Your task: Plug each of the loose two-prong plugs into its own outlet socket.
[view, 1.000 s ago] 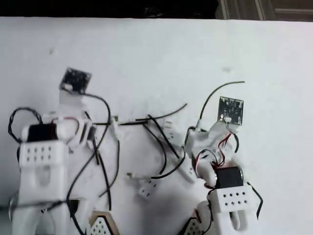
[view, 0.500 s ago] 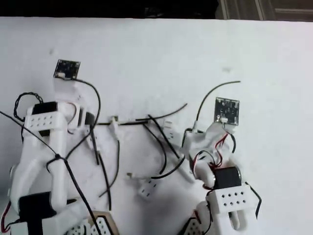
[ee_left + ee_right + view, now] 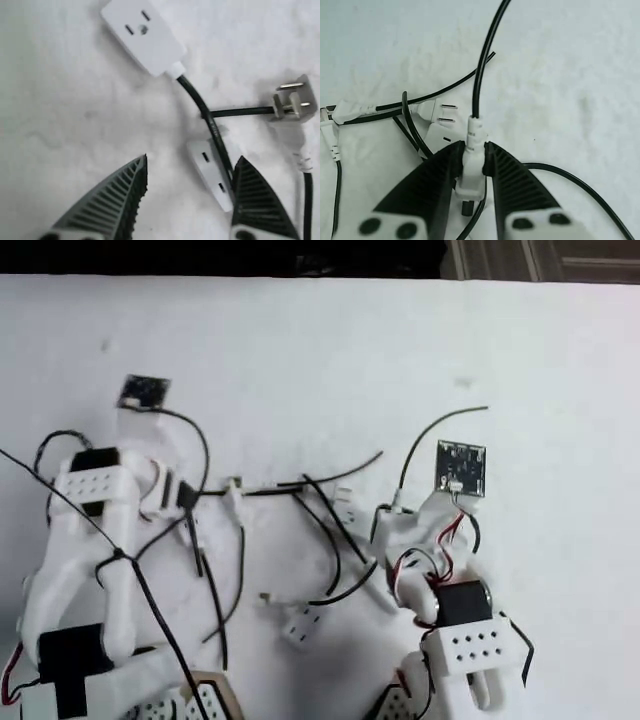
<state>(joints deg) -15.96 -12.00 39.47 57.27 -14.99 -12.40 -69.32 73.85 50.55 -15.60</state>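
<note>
Right, my left gripper (image 3: 192, 162) is hanging wide open just over the table (image 3: 65, 100), gripping nothing. A flat two-slot socket (image 3: 210, 172) is lying between its fingers, hard up against one of them, and a black cable (image 3: 200, 107) is running over its edge. Just past the tips, a three-hole socket (image 3: 145, 32) is sitting on that cable's end. A loose plug (image 3: 292, 102) is resting beside the cable, prongs bare. In the high view that plug is lying at about three o'clock of the left gripper, near it.

My right gripper (image 3: 473, 148) is clamping tight on a white plug body (image 3: 470, 172), whose cord is running straight out beyond the tips. A second two-prong plug (image 3: 437, 114) is lying just beside those tips; in the high view it is showing at about ten o'clock of the right gripper.
</note>
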